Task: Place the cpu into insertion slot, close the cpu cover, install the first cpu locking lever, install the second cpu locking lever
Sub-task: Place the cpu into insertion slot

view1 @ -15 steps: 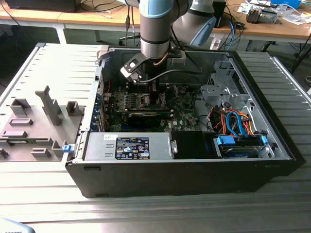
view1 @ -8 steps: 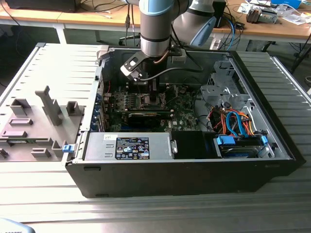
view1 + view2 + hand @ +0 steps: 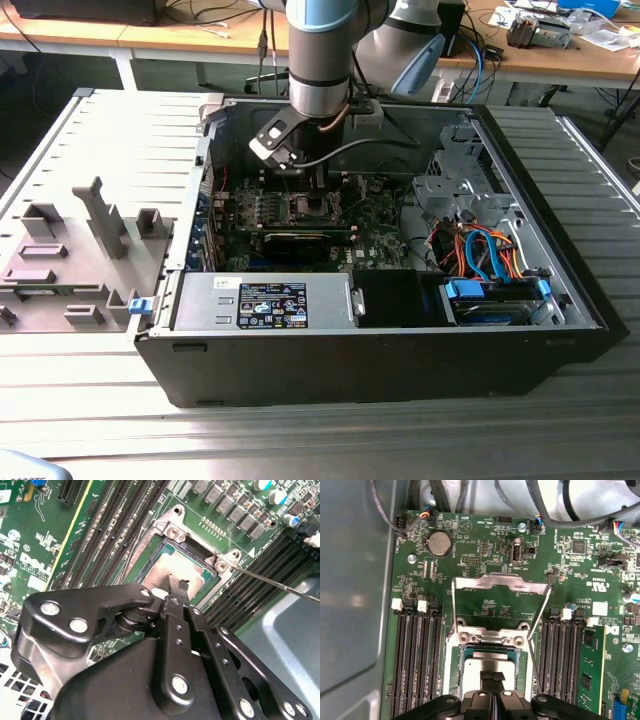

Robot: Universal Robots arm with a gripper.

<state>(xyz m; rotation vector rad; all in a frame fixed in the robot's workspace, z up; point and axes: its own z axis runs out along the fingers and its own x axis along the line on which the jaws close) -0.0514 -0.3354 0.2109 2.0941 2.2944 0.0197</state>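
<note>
The cpu (image 3: 487, 666) lies flat in the insertion slot (image 3: 456, 656), its dull silver face up; the second wrist view shows the cpu (image 3: 167, 570) inside the slot's metal rim (image 3: 172, 529). The cpu cover (image 3: 500, 582) stands swung open, away from the slot, with green board showing through its window. Thin wire levers (image 3: 538, 630) (image 3: 280, 582) stick out unlatched beside the slot. My gripper (image 3: 492, 676) (image 3: 182, 585) hangs over the cpu's face with its black fingers shut together and nothing between them. In the exterior view my gripper (image 3: 317, 192) reaches down into the open computer case (image 3: 380, 370).
Long black memory slots (image 3: 417, 660) flank the socket, one holding a green memory stick (image 3: 590, 667). A coin battery (image 3: 440, 543) and cables (image 3: 560, 510) lie beyond the cover. A power supply (image 3: 270, 300), drive bay with cables (image 3: 490, 270) and grey fixture tray (image 3: 70, 260) surround it.
</note>
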